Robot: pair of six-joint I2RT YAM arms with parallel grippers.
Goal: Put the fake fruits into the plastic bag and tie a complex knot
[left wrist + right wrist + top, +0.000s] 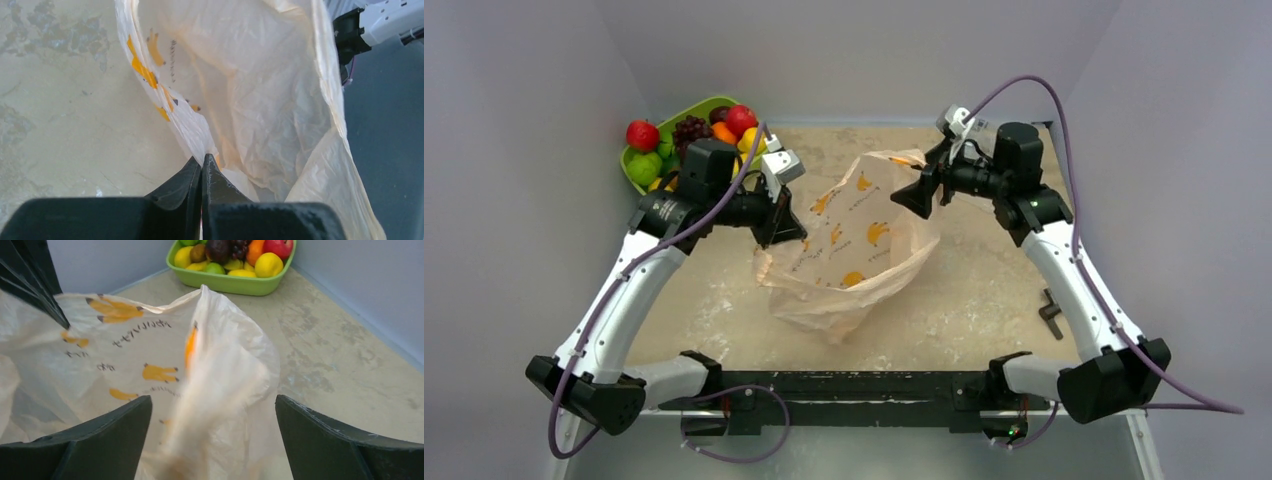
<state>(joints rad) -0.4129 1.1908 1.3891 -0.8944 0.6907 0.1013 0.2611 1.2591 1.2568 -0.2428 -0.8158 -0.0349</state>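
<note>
The peach plastic bag (854, 240) with banana prints stands in the middle of the table, its mouth held up. My left gripper (789, 228) is shut on the bag's left rim; in the left wrist view the fingertips (202, 161) pinch the thin film (260, 100). My right gripper (916, 195) is open at the bag's right rim. In the right wrist view (213, 407) a fold of the bag (150, 355) hangs between its spread jaws, not gripped. The fake fruits (686, 135) lie in the lime-green tray, also seen in the right wrist view (235, 255). No knot shows.
The lime-green tray (709, 102) sits in the far left corner against the walls; its rim shows in the right wrist view (227, 286). A small black tool (1051, 312) lies on the table at the right. Grey walls enclose three sides.
</note>
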